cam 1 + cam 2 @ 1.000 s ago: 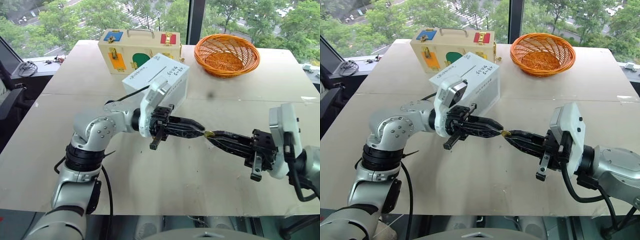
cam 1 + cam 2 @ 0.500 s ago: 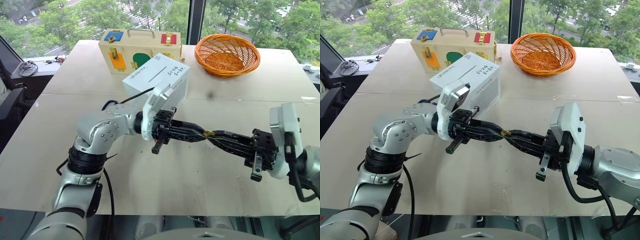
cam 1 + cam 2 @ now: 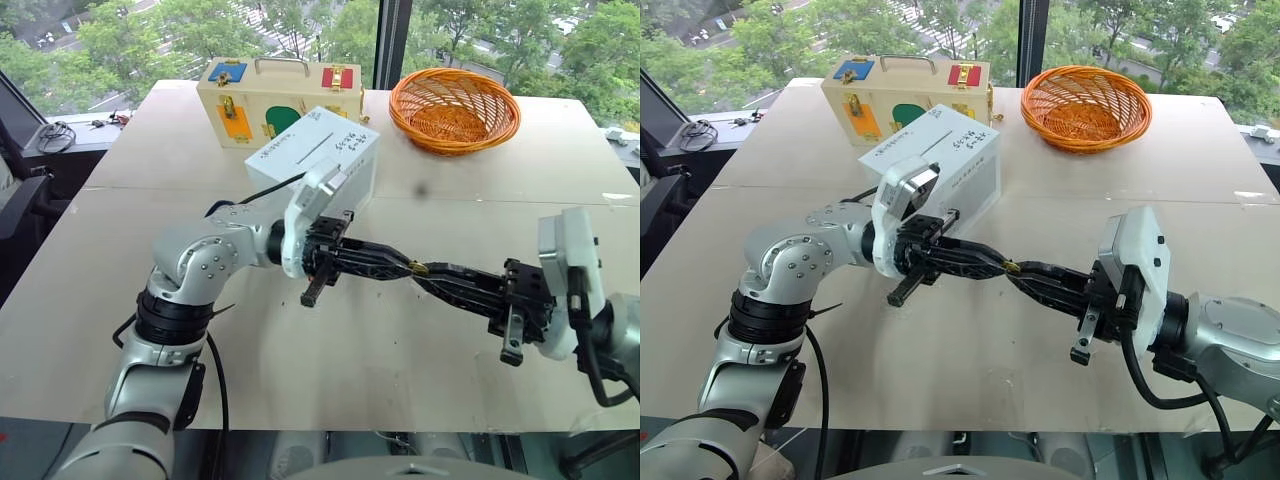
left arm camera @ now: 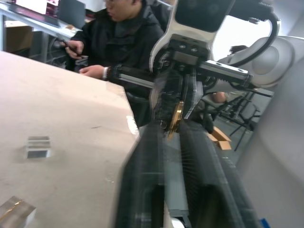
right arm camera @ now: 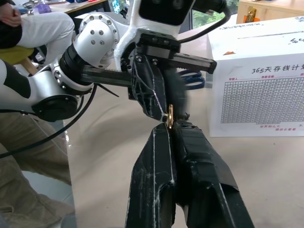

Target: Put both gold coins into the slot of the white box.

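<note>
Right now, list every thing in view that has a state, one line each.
Gold coin: in the air, pinched between both grippers' tips.
Left gripper: shut on the coin.
Right gripper: shut on the coin.
White box: upright, slot up.
Wooden case: upright, closed.
Orange basket: upright.

- White box (image 5: 259, 80), printed side: the heading reads "365天存钱计" before it runs off the frame, sitting above a grey grid of tiny numbers too small to read, with a small line of print below that can't be made out.
- White box top (image 3: 322, 146), just right of the slit: black handwriting in a few short rows, not legible.
- Case (image 3: 262, 100), back of the table, left of centre: coloured panels, no lettering to read.
</note>
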